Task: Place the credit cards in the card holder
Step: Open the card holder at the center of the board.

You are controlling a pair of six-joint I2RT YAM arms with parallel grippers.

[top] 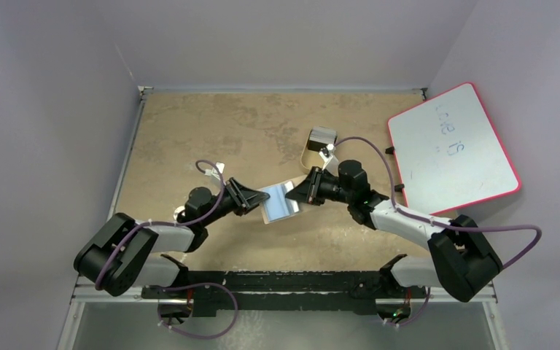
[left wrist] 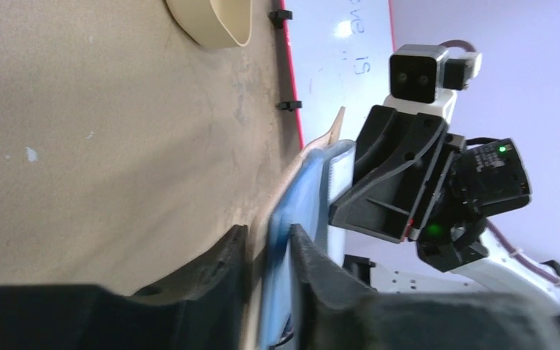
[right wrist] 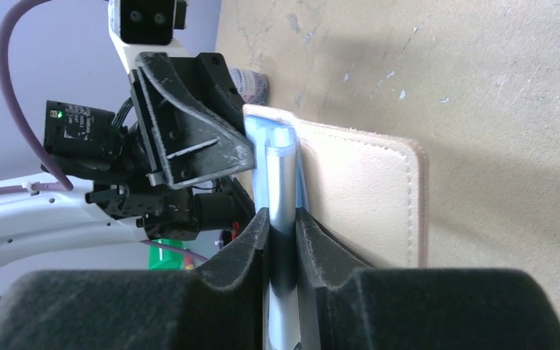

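The table [top: 189, 131] is flat and tan, a bit rough, with pale scuffs. A white board [top: 452, 149] with a red rim is seen at the far right. A tan tray [top: 321, 138] with a raised rim is seen a little farther off than the middle.

The holder [right wrist: 357, 197] is held up over the middle of the table, between the two grippers. It is made of soft tan leather with stitches along the edge, so it is likely to bend and flop. It is best held by an edge.

The card [right wrist: 281, 168] is thin and smooth, pale blue-grey. It is likely light and stiff, and it may slip. It is best pinched flat on both faces.

The card is pinched tight by the right gripper [right wrist: 282, 215], right against the holder. The left gripper [left wrist: 268, 232] is set around the other end of card and holder, partly closed. Whether it grips yet cannot be told.
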